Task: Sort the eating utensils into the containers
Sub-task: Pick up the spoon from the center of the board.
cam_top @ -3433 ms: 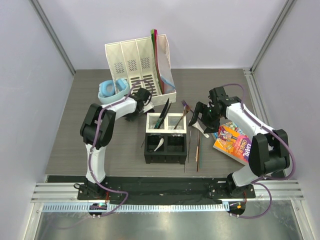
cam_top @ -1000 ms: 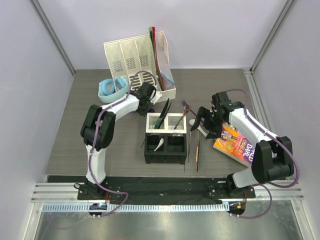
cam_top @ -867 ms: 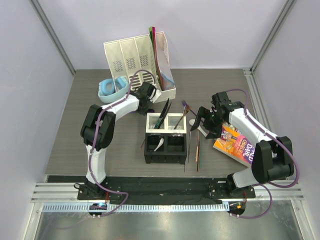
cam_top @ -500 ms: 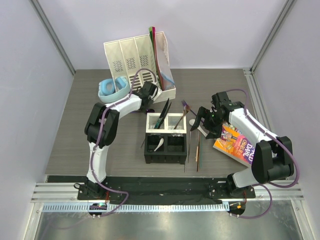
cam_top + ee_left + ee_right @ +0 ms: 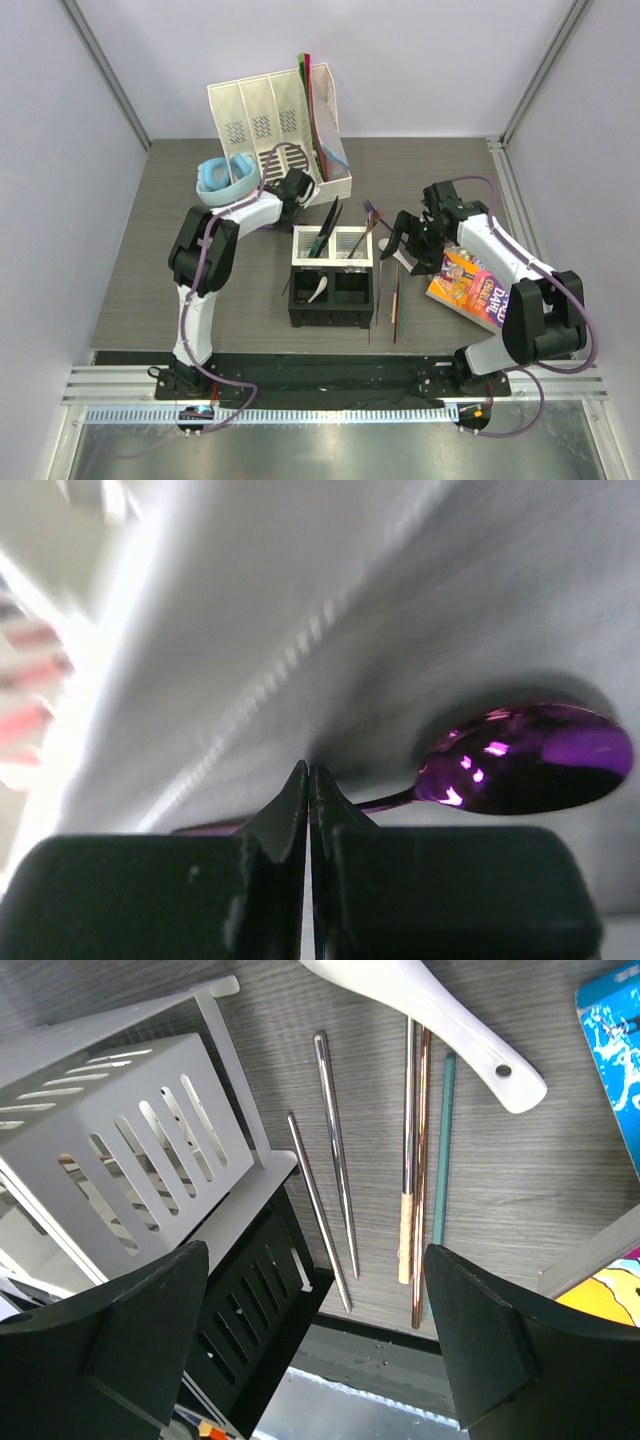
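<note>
The four-cell caddy [image 5: 333,300] stands mid-table, with black pieces [image 5: 326,226] leaning in a white back cell and a white soup spoon [image 5: 318,291] in a black front cell. My left gripper [image 5: 297,190] is shut at the foot of the file organiser; in the left wrist view its tips [image 5: 308,775] meet just in front of a purple spoon [image 5: 525,758], whose thin handle runs behind them. My right gripper [image 5: 413,245] hangs open right of the caddy. Below its jaws [image 5: 315,1260] lie metal chopsticks [image 5: 335,1150], brown chopsticks [image 5: 421,1160] and a white ceramic spoon [image 5: 430,1020].
A tall white file organiser [image 5: 275,125] stands at the back, with blue headphones [image 5: 222,177] to its left. A colourful book [image 5: 466,285] lies beside the right arm. The caddy's white cell [image 5: 130,1130] and black cell [image 5: 260,1290] are close to the right gripper's left finger.
The left arm has crept slightly right along the organiser's base and has closed. The right arm and the utensils on the table have stayed put.
</note>
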`<control>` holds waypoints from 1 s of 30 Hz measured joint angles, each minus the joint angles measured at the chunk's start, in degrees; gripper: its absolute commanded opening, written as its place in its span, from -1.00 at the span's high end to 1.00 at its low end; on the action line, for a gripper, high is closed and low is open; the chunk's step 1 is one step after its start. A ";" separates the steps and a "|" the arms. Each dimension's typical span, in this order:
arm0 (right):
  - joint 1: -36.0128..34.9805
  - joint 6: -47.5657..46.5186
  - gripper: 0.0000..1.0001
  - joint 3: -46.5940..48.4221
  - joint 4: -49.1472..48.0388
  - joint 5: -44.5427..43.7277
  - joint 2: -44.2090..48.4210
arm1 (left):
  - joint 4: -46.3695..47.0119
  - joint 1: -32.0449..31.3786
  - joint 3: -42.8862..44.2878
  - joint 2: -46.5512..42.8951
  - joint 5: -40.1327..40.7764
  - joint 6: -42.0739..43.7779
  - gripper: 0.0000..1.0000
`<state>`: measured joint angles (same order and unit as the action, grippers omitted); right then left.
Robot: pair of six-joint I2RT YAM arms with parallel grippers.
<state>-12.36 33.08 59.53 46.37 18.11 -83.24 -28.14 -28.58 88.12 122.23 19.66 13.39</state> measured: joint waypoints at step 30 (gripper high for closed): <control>0.02 0.00 -0.88 2.95 -1.40 0.04 -3.15 | -9.70 -1.16 -11.43 -16.26 -2.43 -2.91 0.44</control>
<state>-12.34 33.08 62.48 44.97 18.15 -86.39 -37.85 -29.74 76.69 105.97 17.23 10.48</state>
